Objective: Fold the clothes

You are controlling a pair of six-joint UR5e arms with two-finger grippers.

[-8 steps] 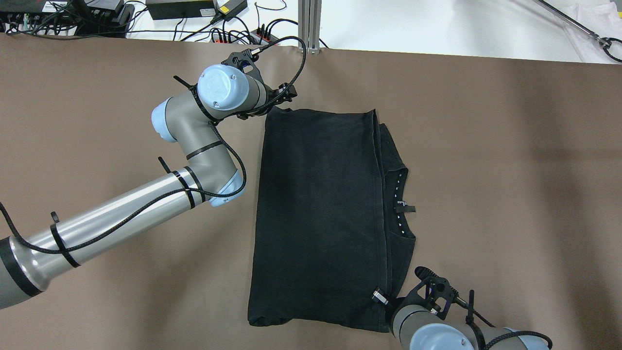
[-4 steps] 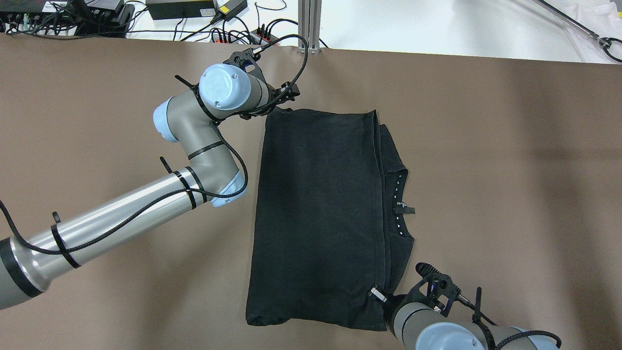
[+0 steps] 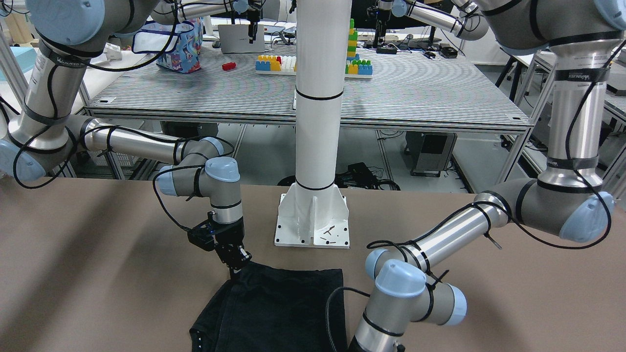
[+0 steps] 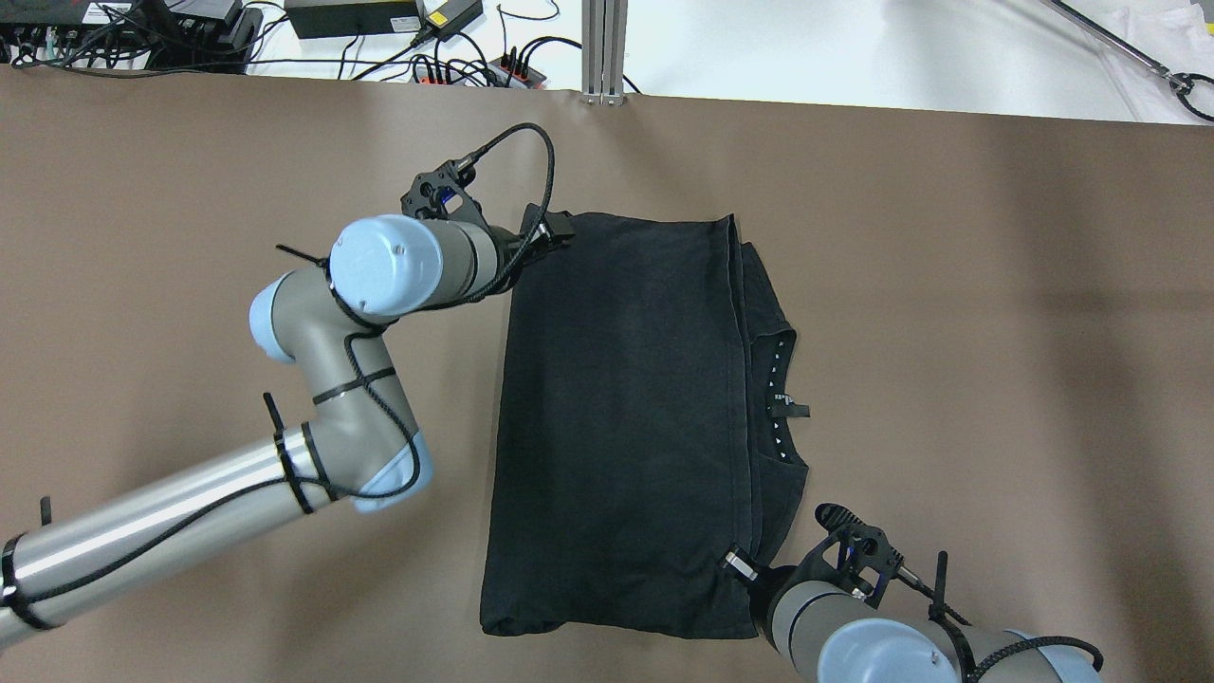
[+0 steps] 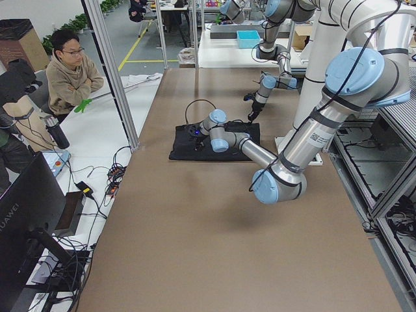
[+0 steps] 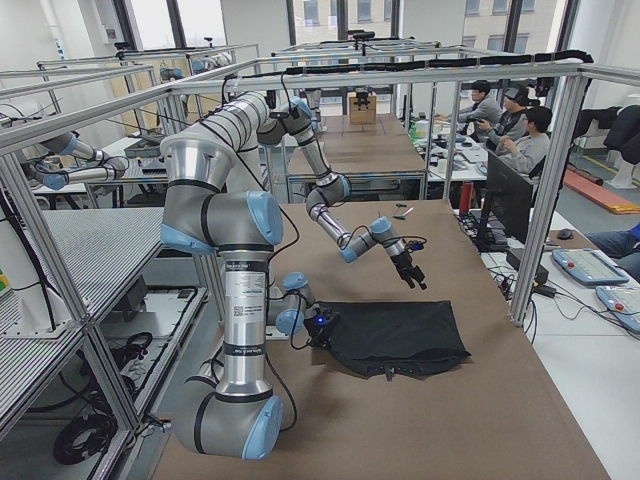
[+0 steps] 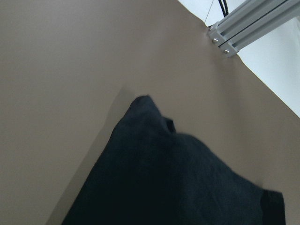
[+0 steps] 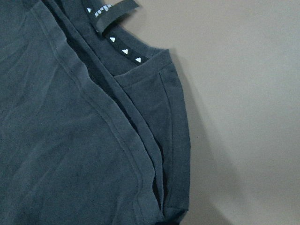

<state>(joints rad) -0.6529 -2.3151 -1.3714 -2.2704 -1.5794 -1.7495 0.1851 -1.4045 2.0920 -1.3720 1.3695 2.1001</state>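
Note:
The black garment (image 4: 626,408) lies folded flat on the brown table (image 4: 996,332), with its collar and label at the right edge. It also shows in the front view (image 3: 279,308), the left wrist view (image 7: 178,187) and the right wrist view (image 8: 70,140). My left gripper (image 4: 555,228) is over the garment's far-left corner. It is open. My right gripper (image 4: 738,565) is at the near-right corner. In the front view (image 3: 237,264) its fingers come to a point on the fabric, shut on it.
The white pole's base plate (image 3: 313,222) stands on the table behind the garment. Cables and a power strip (image 4: 455,66) lie beyond the far edge beside an aluminium post (image 4: 604,47). A seated person (image 5: 68,71) is off the table's side.
My left arm has swung back toward me and its gripper is now above the garment's far-left corner. My right gripper has shifted slightly, and the garment's near edge has shifted with it.

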